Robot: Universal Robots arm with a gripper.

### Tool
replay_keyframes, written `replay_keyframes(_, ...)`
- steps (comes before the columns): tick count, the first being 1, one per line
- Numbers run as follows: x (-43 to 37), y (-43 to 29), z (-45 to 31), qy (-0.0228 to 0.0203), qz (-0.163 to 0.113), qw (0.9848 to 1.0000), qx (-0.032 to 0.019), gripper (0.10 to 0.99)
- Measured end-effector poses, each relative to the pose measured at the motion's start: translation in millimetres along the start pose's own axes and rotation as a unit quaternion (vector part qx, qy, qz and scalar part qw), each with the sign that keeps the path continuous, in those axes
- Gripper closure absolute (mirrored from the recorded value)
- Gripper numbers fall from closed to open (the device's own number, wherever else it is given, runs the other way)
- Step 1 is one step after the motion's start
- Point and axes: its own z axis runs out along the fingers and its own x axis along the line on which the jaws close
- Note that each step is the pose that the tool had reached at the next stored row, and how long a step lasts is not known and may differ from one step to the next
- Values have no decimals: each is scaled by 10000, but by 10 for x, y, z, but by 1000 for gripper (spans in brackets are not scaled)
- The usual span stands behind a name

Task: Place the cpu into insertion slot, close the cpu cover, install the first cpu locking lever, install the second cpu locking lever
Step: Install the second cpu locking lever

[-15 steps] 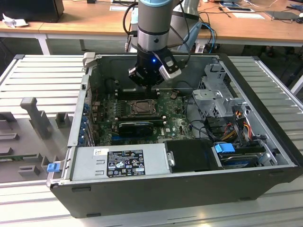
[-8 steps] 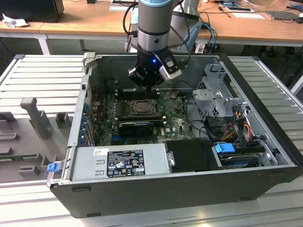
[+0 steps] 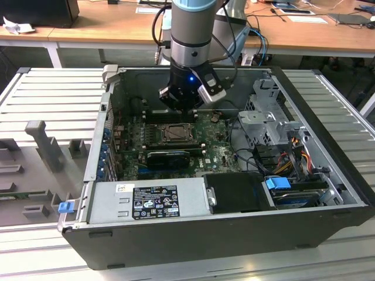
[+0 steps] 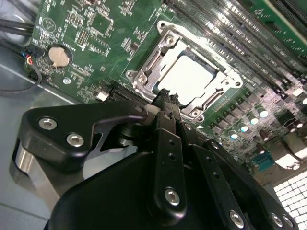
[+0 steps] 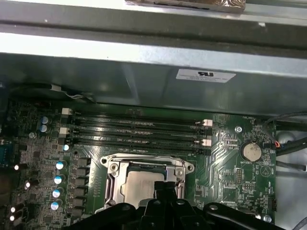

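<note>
Black tool [image 4: 165, 98], flat silvery cpu [image 4: 189, 79] — seated

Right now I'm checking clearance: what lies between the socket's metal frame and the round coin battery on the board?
In the second wrist view, bare green board with small chips lies between the cpu cover and the coin battery.

A robotics laboratory or electronics workshop is indicated. An opened computer case [image 3: 234, 193] is laid on a ribbed metal workbench [image 3: 53, 93] beneath an industrial robot arm [image 3: 190, 35], while wooden desks [image 3: 105, 26] carrying papers and devices are seen behind.
</note>
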Motion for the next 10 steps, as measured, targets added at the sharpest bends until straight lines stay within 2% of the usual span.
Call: replay_keyframes(10,6,-108,-13,0,0,10000,0,980)
